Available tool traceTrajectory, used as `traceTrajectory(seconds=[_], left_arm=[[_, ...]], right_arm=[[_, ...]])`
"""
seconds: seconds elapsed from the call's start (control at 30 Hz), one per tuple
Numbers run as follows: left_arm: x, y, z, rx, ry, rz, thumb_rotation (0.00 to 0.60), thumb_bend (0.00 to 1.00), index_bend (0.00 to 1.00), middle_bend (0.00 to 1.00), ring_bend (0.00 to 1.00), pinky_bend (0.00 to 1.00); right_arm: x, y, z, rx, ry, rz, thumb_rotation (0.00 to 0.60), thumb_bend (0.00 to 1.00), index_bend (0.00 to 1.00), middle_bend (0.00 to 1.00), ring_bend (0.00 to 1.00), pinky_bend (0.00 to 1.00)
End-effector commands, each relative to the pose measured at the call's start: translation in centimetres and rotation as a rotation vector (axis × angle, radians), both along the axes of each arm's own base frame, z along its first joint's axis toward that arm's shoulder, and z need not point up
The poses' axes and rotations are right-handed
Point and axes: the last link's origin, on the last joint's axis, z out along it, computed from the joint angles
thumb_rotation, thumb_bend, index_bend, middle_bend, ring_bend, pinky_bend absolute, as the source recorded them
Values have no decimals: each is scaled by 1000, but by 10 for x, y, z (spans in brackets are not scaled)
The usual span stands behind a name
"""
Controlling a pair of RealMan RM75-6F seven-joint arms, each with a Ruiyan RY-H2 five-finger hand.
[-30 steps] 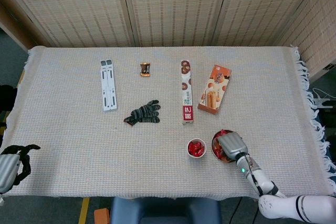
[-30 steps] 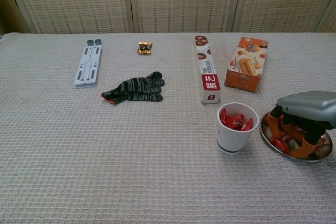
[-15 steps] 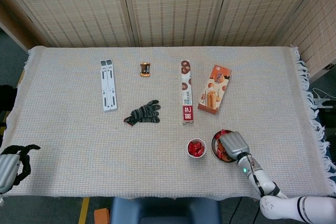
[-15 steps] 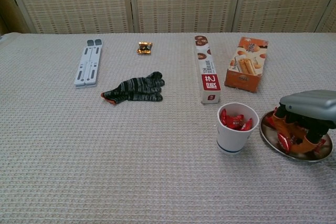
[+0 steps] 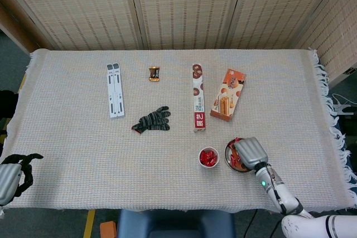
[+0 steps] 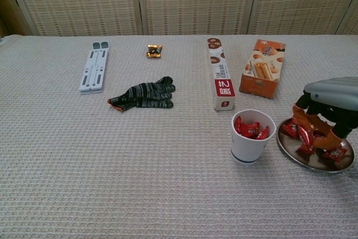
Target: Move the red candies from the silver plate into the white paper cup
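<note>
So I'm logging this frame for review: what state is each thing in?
white paper cup: upright, red candies inside.
silver plate: flat on table, candies still on it.
right hand: over the plate, holding a red candy.
left hand: at the table's near edge, holding nothing.
glove: lying flat.

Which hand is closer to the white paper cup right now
The right hand. It is over the silver plate, just right of the white paper cup. The left hand sits at the table's far left near edge, well away from the cup.
</note>
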Motion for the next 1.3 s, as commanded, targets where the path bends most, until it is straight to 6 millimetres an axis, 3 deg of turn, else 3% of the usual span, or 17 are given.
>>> traceTrajectory(seconds=[0.03, 0.23, 0.5, 0.73, 1.07, 1.3], left_arm=[[0, 0, 0, 0, 0, 0, 600, 637, 307, 402, 303, 243], [0, 0, -1, -1, 3, 0, 600, 637, 307, 403, 303, 243], [0, 0, -1, -3, 3, 1, 600, 637, 307, 403, 303, 243], [0, 0, 0, 1, -2, 1, 600, 636, 307, 403, 303, 243], [0, 0, 0, -1, -1, 1, 600, 636, 307, 403, 303, 243], [0, 0, 0, -2, 0, 2, 600, 636, 308, 403, 303, 243]], right_arm=[[3, 1, 6, -15, -7, 10, 600, 288, 676, 770, 813, 1000], [38, 5, 25, -32, -85, 82, 600, 293, 679, 770, 813, 1000], [62, 3, 17, -1, -124, 135, 600, 292, 682, 770, 813, 1000], [66, 2, 5, 21, -120, 134, 600, 292, 675, 770, 813, 1000], [61, 0, 2, 23, -118, 123, 600, 292, 522, 770, 813, 1000], [57, 0, 7, 25, -125, 111, 600, 204, 461, 770, 813, 1000]])
